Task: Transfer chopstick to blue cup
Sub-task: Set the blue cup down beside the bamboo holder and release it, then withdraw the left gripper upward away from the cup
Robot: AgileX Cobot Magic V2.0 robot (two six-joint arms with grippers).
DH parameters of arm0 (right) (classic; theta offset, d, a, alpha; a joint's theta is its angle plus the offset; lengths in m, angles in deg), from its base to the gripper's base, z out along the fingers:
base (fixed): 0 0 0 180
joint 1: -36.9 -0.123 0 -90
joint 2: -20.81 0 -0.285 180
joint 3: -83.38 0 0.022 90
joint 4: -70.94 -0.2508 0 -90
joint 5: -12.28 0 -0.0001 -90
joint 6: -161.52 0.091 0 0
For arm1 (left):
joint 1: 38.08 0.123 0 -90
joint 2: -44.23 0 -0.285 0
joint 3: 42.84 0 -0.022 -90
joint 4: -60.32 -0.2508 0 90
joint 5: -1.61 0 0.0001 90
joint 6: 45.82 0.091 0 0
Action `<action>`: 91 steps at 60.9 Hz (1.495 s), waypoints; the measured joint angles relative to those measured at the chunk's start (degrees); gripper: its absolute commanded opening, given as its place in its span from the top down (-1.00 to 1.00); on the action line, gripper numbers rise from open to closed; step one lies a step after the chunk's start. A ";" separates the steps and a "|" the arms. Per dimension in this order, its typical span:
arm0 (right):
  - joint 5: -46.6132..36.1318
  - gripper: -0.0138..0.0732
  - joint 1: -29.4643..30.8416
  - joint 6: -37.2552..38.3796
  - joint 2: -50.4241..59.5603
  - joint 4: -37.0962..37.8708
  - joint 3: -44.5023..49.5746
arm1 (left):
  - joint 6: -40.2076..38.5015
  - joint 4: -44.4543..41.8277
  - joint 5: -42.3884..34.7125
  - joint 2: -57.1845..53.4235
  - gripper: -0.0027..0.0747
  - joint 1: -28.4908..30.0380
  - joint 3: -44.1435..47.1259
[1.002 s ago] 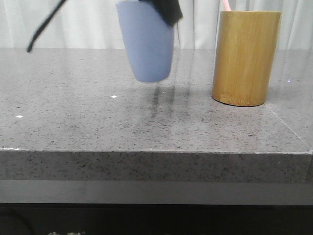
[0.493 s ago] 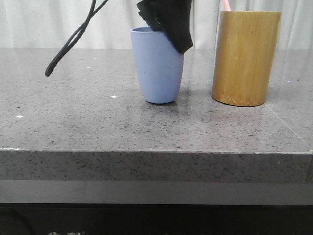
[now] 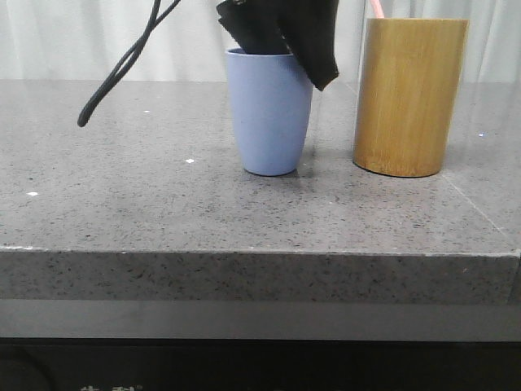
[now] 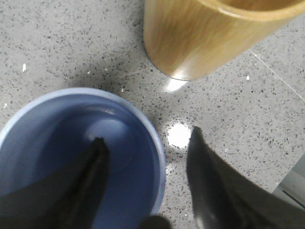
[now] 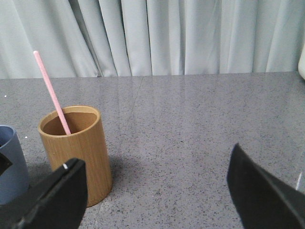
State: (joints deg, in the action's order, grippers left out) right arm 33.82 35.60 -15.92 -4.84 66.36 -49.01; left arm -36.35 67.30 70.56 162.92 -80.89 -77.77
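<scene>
The blue cup (image 3: 270,114) stands upright on the grey stone table (image 3: 163,204), just left of the wooden holder (image 3: 409,98). My left gripper (image 3: 285,41) is over the cup's rim. In the left wrist view the gripper (image 4: 147,136) has one finger inside the cup (image 4: 124,143) and the other outside; both are off its wall, so it is open. A pale pink chopstick (image 5: 50,90) leans in the holder (image 5: 78,152); only its tip (image 3: 375,8) shows in the front view. My right gripper (image 5: 157,155) is wide open and empty, off to the holder's side.
A black cable (image 3: 122,65) hangs from the left arm over the table to the left of the cup. The table's front edge (image 3: 260,252) is near the camera. White curtains (image 5: 167,33) close off the back.
The left gripper held the blue cup in the air, lowered it and set it upright on the table beside the holder. Its fingers now stand off the cup's wall.
</scene>
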 measured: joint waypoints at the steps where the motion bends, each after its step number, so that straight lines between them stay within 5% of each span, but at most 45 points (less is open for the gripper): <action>1: 0.00 -0.72 0.00 0.00 0.00 0.00 0.00 | 0.00 0.00 0.00 0.00 -0.19 0.00 -0.15; 28: 0.04 -0.72 0.00 0.00 0.00 0.00 0.00 | 0.00 0.00 2.81 -0.39 -0.17 0.00 -10.52; 32: 0.04 -0.72 0.00 0.00 0.00 0.00 0.00 | 0.00 -0.25 3.03 -0.87 -0.04 0.00 -10.50; 46: 0.04 -0.72 0.00 0.00 0.00 0.00 0.00 | 0.00 -4.04 3.29 -3.90 0.99 0.00 -10.50; 59: 0.04 -0.72 0.00 0.00 0.00 0.00 0.00 | -1.53 -5.74 3.41 -7.32 0.98 2.25 -10.53; 72: 0.04 -0.72 0.00 0.00 0.00 0.00 0.00 | -4.08 -6.60 3.49 -12.44 0.98 12.07 -8.98; 91: 0.17 -0.72 0.00 0.00 0.00 0.00 0.00 | -5.57 -8.55 3.49 -24.96 0.98 37.04 5.35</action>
State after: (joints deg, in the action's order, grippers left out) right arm 33.98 35.60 -15.92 -4.84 66.36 -49.01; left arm -41.92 58.75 74.05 137.95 -43.84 -72.43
